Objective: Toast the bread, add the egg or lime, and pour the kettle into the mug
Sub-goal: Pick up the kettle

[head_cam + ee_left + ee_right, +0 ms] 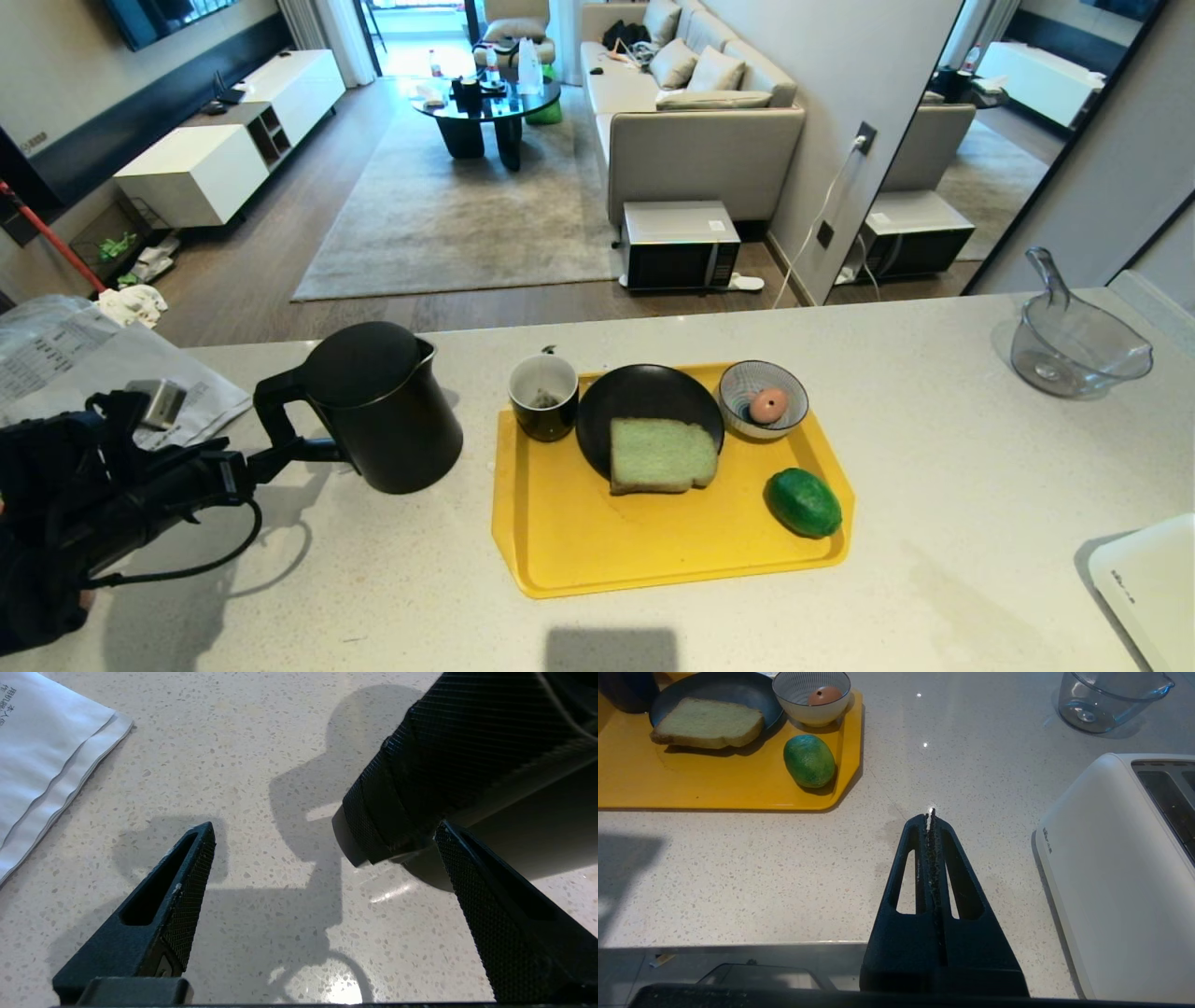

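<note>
The tall black kettle (pixel 383 411) stands on the counter, left of the yellow tray (pixel 653 551), with its loop handle (pixel 444 756) turned toward my left gripper (pixel 308 455). That gripper (pixel 324 828) is open and low at the handle's foot, which lies just inside one fingertip; nothing is gripped. On the tray are the black mug (pixel 543 397), the pale green bread (pixel 661 455) on a black plate (pixel 644 392), an egg (pixel 768 404) in a striped bowl (pixel 742 415), and the lime (pixel 804 502). My right gripper (pixel 930 812) is shut and empty over bare counter, right of the tray.
A white toaster (pixel 1120 868) sits at the counter's near right corner. A clear plastic jug (pixel 1074 345) stands at the far right. Papers (pixel 84 364) lie at the left, behind my left arm. Beyond the counter's far edge is a living room.
</note>
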